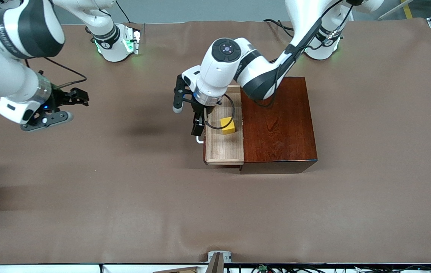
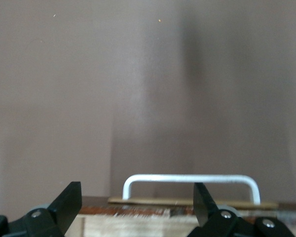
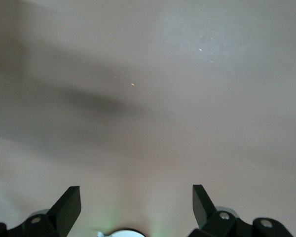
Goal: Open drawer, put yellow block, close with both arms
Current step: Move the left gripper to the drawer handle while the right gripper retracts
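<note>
The drawer (image 1: pixel 224 146) stands open with the yellow block (image 1: pixel 228 125) inside; the left gripper (image 1: pixel 198 128), fingers apart, seemingly over its handle (image 2: pixel 190 183). The right gripper (image 1: pixel 72 105) waits, spread, over the tabletop (image 1: pixel 124 189).

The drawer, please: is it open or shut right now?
Open: the drawer is pulled out of the box, with the yellow block lying inside.

High front camera; wrist cameras look tableward (close).

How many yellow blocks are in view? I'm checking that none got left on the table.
1. The yellow block lies in the open drawer, beside the left tool. The closed part of the box could hide others.
</note>
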### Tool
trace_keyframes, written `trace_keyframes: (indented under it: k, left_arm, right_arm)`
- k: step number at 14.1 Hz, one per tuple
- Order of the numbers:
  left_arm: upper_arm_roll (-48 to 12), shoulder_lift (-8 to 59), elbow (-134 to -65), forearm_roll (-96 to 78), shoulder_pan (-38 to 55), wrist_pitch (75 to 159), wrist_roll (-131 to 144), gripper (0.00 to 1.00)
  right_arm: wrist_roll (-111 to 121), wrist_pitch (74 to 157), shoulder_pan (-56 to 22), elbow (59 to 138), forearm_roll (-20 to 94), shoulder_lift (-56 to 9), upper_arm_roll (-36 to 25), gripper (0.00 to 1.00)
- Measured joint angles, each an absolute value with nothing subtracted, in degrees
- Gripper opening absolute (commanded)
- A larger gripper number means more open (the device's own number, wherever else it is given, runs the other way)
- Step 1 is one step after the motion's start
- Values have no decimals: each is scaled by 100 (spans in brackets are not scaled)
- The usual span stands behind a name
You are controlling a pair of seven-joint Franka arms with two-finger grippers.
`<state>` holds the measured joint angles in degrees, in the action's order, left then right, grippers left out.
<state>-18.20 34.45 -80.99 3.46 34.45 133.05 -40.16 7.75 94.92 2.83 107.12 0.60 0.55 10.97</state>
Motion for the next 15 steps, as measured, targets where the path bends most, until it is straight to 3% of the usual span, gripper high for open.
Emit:
trace_keyframes:
  k: [6, 15]
  left_arm:
    - [-1814, 3687, -8091, 346, 3587, 13404, -3131, 100]
    - [-1935, 3791, -8094, 330, 3628, 12820, -3509, 100]
  right_arm:
    - [492, 9750, 266, 10800, 105, 179, 1050, 100]
    - [19, 8997, 280, 9641, 105, 222, 1013, 100]
